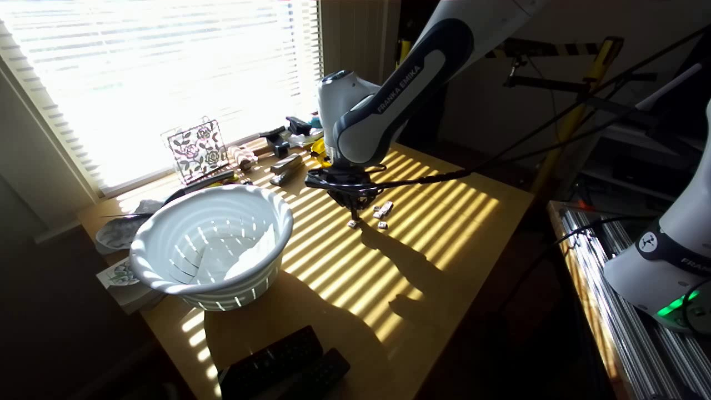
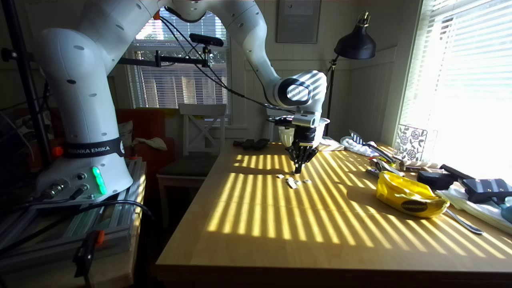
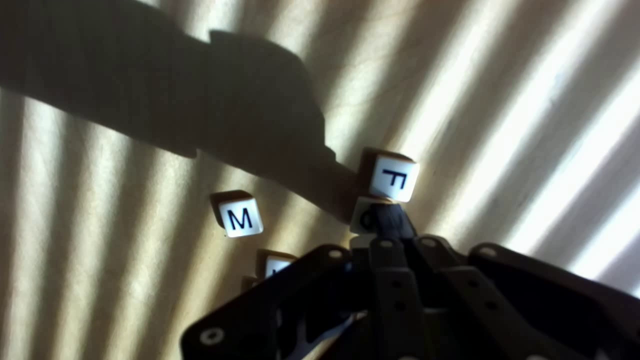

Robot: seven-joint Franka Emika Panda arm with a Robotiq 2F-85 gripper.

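Fingers (image 3: 394,221) together, apparently empty, at a half-hidden tile (image 3: 363,219) beside the F tile (image 3: 393,178), stem sideways, top rightward, wrist view.

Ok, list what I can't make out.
Wrist view: letter on the tile beside the F tile, partly covered by the pincer.
Wrist view: letter on the tile below the M tile, largely behind the pincer.
Both exterior views: letters on the tiles, too small.
An exterior view: details on a long dark object, in shadow.
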